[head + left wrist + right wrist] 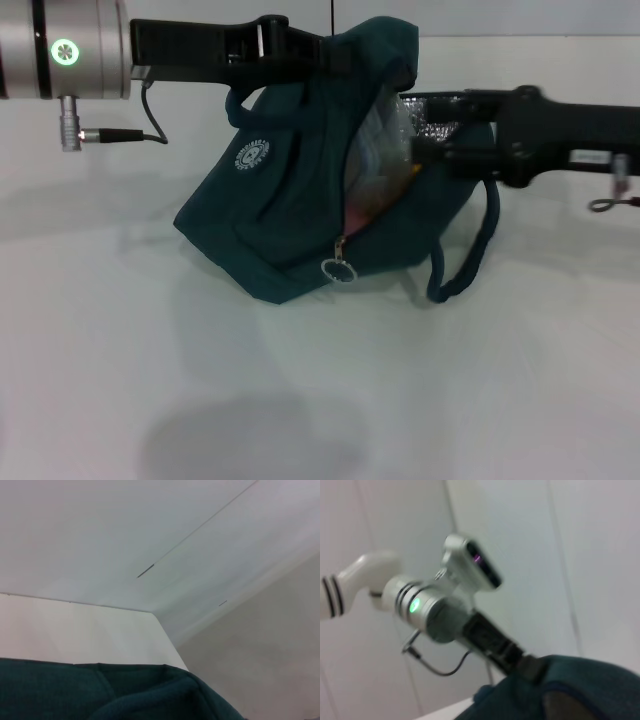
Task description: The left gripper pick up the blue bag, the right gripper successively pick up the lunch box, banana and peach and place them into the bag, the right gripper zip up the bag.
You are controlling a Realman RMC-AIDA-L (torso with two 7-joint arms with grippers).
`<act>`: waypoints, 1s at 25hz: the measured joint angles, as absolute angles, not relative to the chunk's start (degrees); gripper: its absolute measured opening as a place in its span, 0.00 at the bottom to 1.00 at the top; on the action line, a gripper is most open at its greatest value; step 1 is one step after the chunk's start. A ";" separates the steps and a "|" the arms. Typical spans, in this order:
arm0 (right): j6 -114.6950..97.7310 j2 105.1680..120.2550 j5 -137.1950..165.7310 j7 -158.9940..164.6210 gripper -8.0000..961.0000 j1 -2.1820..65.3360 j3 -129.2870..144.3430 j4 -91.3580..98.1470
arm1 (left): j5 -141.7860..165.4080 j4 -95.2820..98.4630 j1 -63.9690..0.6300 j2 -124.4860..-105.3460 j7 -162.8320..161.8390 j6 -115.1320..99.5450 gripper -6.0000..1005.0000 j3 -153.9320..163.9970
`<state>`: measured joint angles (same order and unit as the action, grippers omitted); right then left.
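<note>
Above the white table (300,400), dark teal-blue fabric bag (290,210) gripped at its top by left claw (335,55). Packed with pink and yellow-orange items; zipper undone; right claw (425,150) at opening, grip unreadable.

black two-fingered left gripper (335,50): fingertips buried in fabric | dark teal-blue fabric bag (300,190): contents indistinct | black right gripper (425,140): fingertips visible

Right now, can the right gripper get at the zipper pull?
Probably yes. The zipper pull hangs exposed on the bag's front, low down, with nothing over it. The right gripper sits at the bag's open mouth, above and right of it.
</note>
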<state>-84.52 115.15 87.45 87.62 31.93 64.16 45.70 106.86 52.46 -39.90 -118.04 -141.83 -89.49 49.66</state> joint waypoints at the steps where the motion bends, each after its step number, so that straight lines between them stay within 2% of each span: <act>1: -85.50 114.94 87.51 87.62 0.57 31.20 62.42 45.56 | 106.86 52.47 -39.90 -118.03 -141.79 -89.48 0.07 49.66; 4: -87.16 114.39 87.90 87.63 0.63 29.37 58.95 45.16 | 106.86 52.47 -39.90 -117.95 -141.66 -89.47 0.07 49.66; 9: -86.27 112.46 88.48 87.54 0.62 25.35 58.09 45.17 | 106.85 52.45 -39.82 -117.80 -141.60 -89.47 0.07 49.66; 12: -83.73 111.87 91.13 87.60 0.62 23.87 57.98 45.16 | 106.85 52.43 -39.79 -117.77 -141.59 -89.47 0.07 49.66; 16: -79.08 112.89 99.19 87.80 0.62 23.91 57.98 44.40 | 106.85 52.40 -39.75 -117.70 -141.59 -89.40 0.07 49.66; 21: -72.27 115.32 105.89 87.80 0.62 26.53 59.53 42.29 | 106.86 52.38 -39.81 -117.68 -141.62 -88.86 0.07 49.66; 25: -65.55 115.75 106.10 87.80 0.62 30.94 63.04 38.21 | 106.88 52.38 -39.77 -117.68 -141.68 -88.83 0.07 49.66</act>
<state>-65.55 115.75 106.10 87.80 30.94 63.04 38.21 106.88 52.38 -39.77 -117.68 -141.68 -88.83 49.66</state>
